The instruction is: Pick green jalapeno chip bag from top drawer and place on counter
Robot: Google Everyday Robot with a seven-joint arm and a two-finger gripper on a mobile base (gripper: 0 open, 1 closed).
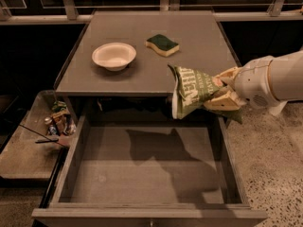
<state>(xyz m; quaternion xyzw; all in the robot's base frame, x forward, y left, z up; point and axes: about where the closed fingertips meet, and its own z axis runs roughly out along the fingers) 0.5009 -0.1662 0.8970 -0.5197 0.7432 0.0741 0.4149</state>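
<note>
My gripper comes in from the right on a white arm and is shut on the green jalapeno chip bag. The bag is crinkled olive-green with white lettering. It hangs in the air above the back right part of the open top drawer, level with the counter's front edge. The drawer floor is bare and carries the shadow of the bag and arm.
A white bowl and a green-and-yellow sponge sit on the counter. A lower side tray at the left holds small clutter. Speckled floor lies to the right.
</note>
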